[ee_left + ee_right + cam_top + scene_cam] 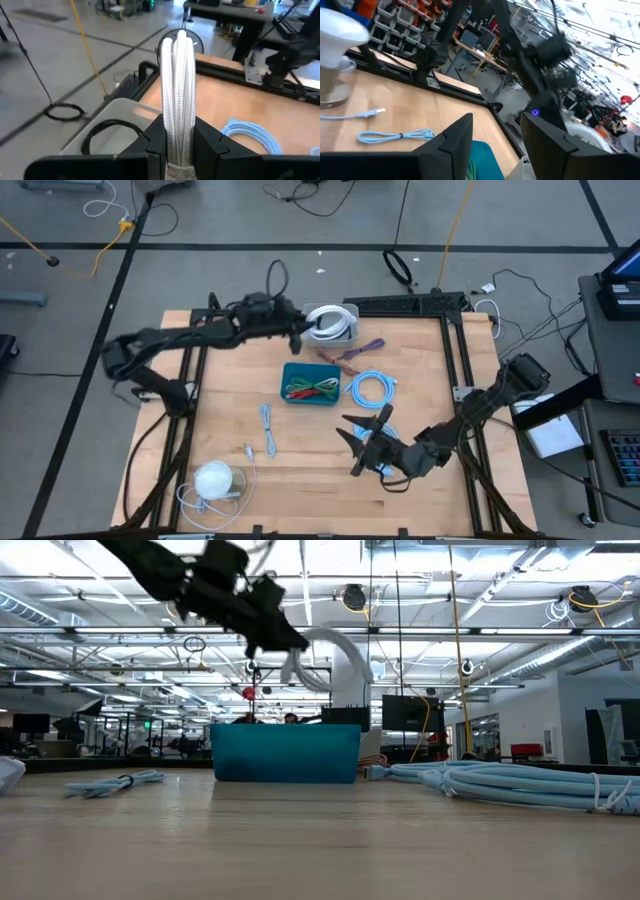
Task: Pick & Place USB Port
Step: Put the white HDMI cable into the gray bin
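My left gripper [300,332] hangs above the table's far middle, shut on a coiled white braided cable [179,75]. The cable's loop [335,650] sticks out past the fingers toward a pale grey tray [343,332], which holds a black cable [107,132]. My right gripper [362,442] is open, high over the near right part of the table, touching nothing. A teal bin [310,383] with red and green cables stands in the middle. My left gripper pinches the white cable coil between its two fingers, several strands side by side [179,145]. The fingers slant down from the table's left. The coil is lifted clear of the table, and its loop juts forward beyond the fingertips [160,132].
A light blue coiled cable [372,388] lies right of the bin and a purple cable [355,352] beyond it. A small light blue cable [267,425], a plug [247,450] and a white round device [215,478] lie near left. A black frame [455,350] rims the table.
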{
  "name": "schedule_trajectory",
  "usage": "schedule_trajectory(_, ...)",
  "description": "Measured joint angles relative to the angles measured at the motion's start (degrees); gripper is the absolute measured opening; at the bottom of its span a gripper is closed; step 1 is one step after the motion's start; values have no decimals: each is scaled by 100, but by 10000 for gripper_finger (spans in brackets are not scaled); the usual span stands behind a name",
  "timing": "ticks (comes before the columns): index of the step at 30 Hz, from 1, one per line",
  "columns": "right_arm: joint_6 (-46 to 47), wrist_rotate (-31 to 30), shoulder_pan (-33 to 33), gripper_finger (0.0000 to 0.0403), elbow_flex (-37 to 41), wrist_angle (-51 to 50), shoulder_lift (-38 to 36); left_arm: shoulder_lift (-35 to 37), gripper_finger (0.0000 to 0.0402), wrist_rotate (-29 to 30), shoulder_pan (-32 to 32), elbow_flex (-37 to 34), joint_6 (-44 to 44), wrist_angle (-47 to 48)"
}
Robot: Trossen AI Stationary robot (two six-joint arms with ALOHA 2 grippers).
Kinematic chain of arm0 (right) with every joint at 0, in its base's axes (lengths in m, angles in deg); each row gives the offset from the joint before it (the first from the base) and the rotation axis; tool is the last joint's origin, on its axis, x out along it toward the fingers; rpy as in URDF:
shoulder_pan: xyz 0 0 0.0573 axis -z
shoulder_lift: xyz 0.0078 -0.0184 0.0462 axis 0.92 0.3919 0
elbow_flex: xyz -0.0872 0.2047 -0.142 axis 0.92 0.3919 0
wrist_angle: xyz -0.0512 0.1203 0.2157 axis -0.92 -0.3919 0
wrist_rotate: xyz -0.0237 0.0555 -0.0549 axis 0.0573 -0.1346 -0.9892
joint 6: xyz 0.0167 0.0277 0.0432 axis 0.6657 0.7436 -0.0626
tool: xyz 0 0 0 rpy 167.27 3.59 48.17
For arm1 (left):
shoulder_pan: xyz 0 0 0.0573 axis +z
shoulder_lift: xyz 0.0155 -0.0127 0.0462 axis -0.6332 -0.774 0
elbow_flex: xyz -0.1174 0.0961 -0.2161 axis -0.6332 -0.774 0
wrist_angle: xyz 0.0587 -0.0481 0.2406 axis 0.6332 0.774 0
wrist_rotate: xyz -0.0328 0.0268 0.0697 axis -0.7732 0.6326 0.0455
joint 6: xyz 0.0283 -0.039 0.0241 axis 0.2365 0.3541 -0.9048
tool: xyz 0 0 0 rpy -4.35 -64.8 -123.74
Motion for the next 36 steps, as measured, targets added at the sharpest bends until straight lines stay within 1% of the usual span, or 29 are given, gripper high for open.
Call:
schedule_trajectory(3, -89, 0, -75, 164, 0, 0, 0, -679, 57, -301, 229, 154, 106, -284)
schedule_trajectory(6, -189, -12, -117, 163, 0, 39, 0, -1256, 57, -364, 342, 162, 109, -539)
schedule_trajectory(11, -206, -18, -119, 160, 0, 18, 0, -1719, 57, -346, 439, 164, 133, -1037)
schedule_trajectory(19, -193, -26, -118, 159, 0, -90, 0, -1777, 57, -336, 614, 166, 128, -1483)
schedule_trajectory(29, -166, -11, -118, 161, 0, -92, 0, -1777, 57, -404, 837, 166, 107, -1291)
schedule_trajectory(36, -171, -9, -118, 158, 2, -92, 0, -1777, 57, -404, 858, 166, -52, -979)
